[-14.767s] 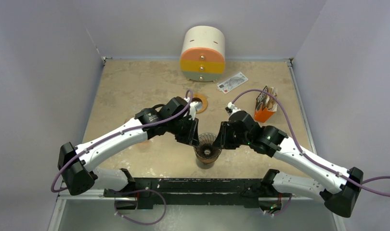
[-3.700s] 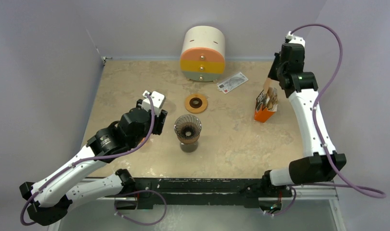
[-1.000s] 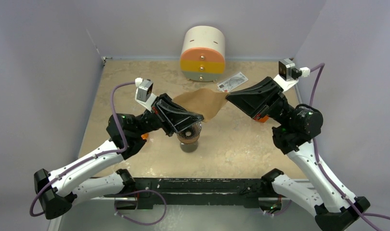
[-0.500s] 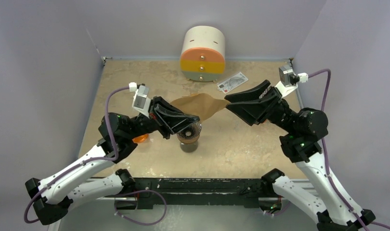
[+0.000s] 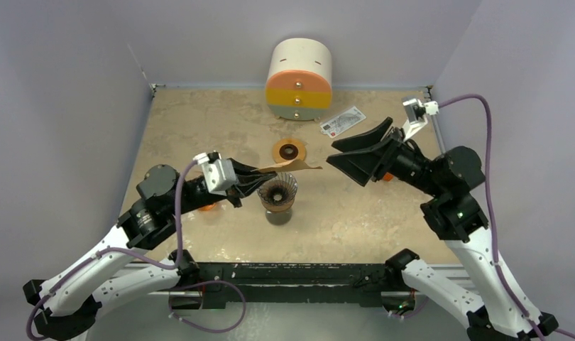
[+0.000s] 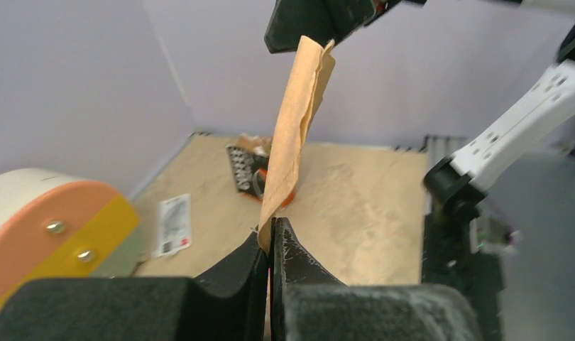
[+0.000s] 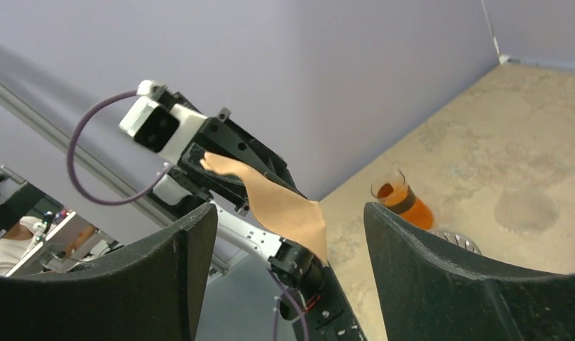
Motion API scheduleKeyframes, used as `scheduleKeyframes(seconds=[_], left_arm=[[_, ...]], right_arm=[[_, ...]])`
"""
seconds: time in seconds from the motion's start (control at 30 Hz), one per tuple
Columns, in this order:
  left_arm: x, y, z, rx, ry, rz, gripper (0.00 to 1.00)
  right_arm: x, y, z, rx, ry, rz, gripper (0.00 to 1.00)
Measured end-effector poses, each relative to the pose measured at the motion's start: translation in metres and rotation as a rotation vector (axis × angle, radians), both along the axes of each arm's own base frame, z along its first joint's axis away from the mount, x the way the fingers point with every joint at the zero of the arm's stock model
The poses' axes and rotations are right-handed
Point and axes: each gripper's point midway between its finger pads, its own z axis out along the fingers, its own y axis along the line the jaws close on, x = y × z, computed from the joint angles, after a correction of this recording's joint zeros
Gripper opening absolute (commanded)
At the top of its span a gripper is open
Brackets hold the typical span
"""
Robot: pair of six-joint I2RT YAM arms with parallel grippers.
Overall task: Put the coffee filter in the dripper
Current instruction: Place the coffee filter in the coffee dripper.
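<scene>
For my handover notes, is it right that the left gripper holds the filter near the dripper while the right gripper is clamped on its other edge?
Not quite: the right gripper is open, its jaws clear of the filter, as the right wrist view shows. The left gripper does hold it near the dripper.

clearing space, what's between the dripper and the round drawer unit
Top view: an orange ring lies on the table between dripper and drawer unit; the held filter hangs over that stretch too.
</scene>
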Motion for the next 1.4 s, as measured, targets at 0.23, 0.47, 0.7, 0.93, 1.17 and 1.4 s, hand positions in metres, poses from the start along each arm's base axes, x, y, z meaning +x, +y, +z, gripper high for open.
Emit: scheduleKeyframes(seconds=[0.23,0.47,0.7,0.93,1.17,1.4], left_arm=[[0.026,0.02,-0.017,0.175,-0.278,0.165,0.0],[0.053,0.031,-0.033,0.303,-0.523,0.301,0.0],[0.081,0.038,-0.05,0.412,-0.683,0.438,0.0],[0.094,0.046,-0.029,0.411,-0.787,0.555,0.0],[0.094,0.05,-0.017,0.393,-0.825,0.591,0.0],[0.088,0.053,-0.01,0.369,-0.843,0.587,0.0]], right_arm=[[0.024,0.016,-0.026,-0.035,0.153,0.017,0.81],[0.035,0.025,-0.057,-0.022,0.31,0.033,0.82],[0.038,0.036,-0.069,0.07,0.452,0.082,0.83],[0.036,0.061,-0.068,0.136,0.586,0.161,0.83],[0.047,0.081,-0.07,0.188,0.659,0.164,0.79],[0.067,0.091,-0.061,0.234,0.675,0.122,0.68]])
